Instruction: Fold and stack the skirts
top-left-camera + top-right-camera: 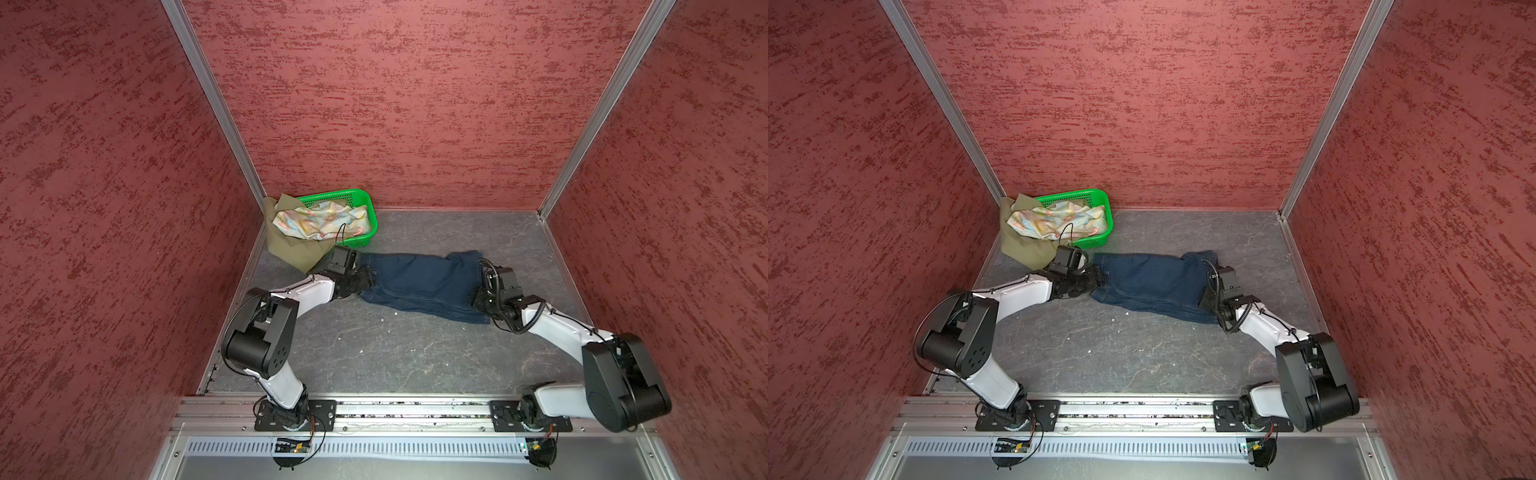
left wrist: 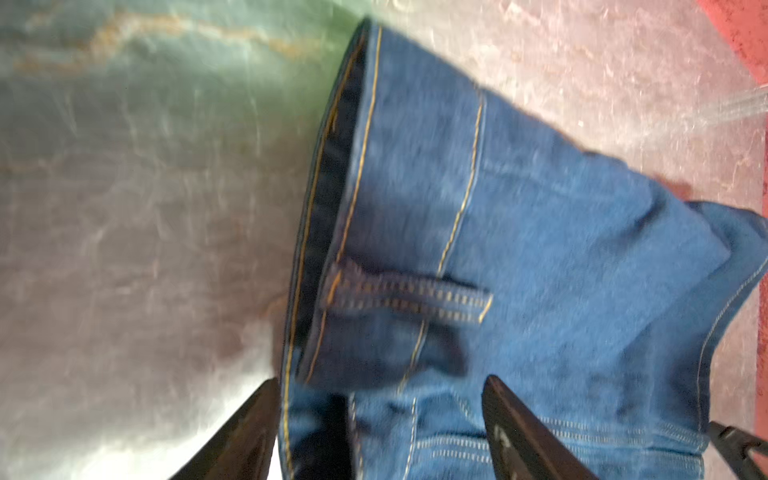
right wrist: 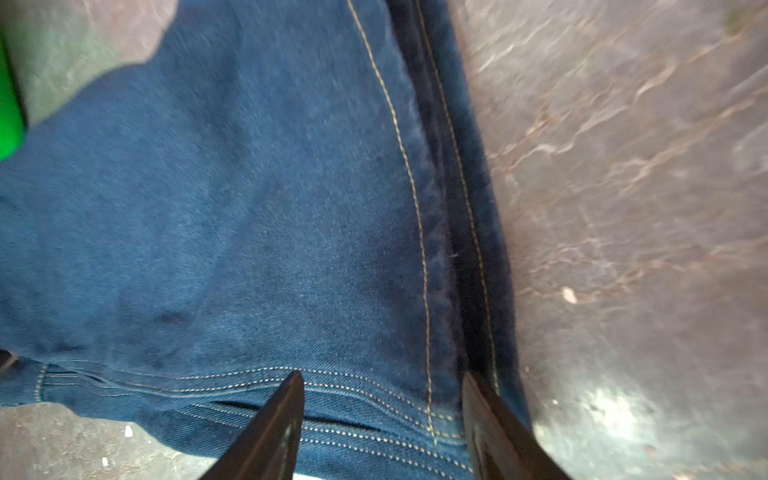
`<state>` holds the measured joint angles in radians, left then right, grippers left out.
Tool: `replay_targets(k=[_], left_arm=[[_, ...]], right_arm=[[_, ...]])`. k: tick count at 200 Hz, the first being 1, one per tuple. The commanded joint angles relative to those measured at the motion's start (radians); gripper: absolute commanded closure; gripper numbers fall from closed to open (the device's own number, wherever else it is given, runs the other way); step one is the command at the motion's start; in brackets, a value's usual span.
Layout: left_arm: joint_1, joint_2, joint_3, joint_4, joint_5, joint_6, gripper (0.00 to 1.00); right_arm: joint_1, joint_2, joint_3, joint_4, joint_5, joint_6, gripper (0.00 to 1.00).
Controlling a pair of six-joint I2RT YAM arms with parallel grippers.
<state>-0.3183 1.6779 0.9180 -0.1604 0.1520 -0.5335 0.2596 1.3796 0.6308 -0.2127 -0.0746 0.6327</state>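
Skirts, three: denim (image 1: 419,286) between two spread pairs of jaws; floral (image 1: 320,220) and olive (image 1: 291,249) at one basket (image 1: 371,220)

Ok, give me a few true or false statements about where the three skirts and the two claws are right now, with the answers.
1. The dark blue denim skirt lies on the grey table between the left claw and the right claw. True.
2. The pale floral skirt is spread flat on the table. False: it sits bunched in the green perforated plastic basket.
3. The plain olive-green skirt lies against that basket, partly on the table. True.
4. The left claw is shut with nothing between its fingers. False: its fingers stand apart with denim between them.
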Motion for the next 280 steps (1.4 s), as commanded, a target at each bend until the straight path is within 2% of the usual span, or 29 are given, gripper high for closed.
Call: replay_targets(k=[1, 33, 58, 91, 111, 124, 141, 167, 280], left_arm=[[0.013, 0.028, 0.018, 0.019, -0.031, 0.025, 0.2], [0.023, 0.067, 0.018, 0.055, -0.013, 0.013, 0.2], [0.023, 0.075, 0.01, 0.102, 0.002, -0.007, 0.26], [0.021, 0.077, 0.017, 0.136, 0.013, -0.019, 0.54], [0.021, 0.073, 0.039, 0.124, 0.013, -0.019, 0.75], [0.018, 0.066, 0.059, 0.107, 0.015, -0.016, 0.87], [0.015, 0.052, 0.08, 0.084, 0.008, -0.007, 0.95], [0.009, 0.029, 0.115, 0.041, -0.002, 0.011, 1.0], [-0.008, -0.154, 0.171, -0.098, -0.011, 0.069, 1.0]], right_arm=[[0.012, 0.037, -0.002, 0.053, -0.013, 0.017, 0.39], [0.017, 0.068, -0.016, 0.107, -0.031, 0.029, 0.44], [0.019, 0.068, -0.023, 0.134, -0.04, 0.03, 0.56], [0.018, 0.068, -0.015, 0.139, -0.044, 0.024, 0.76], [0.017, 0.065, -0.004, 0.133, -0.037, 0.021, 0.86], [0.018, 0.06, 0.007, 0.121, -0.031, 0.016, 0.91], [0.018, 0.051, 0.023, 0.102, -0.017, 0.01, 0.94], [0.018, 0.041, 0.06, 0.072, -0.009, -0.002, 0.95], [-0.021, -0.079, 0.232, -0.126, 0.086, -0.103, 0.95]])
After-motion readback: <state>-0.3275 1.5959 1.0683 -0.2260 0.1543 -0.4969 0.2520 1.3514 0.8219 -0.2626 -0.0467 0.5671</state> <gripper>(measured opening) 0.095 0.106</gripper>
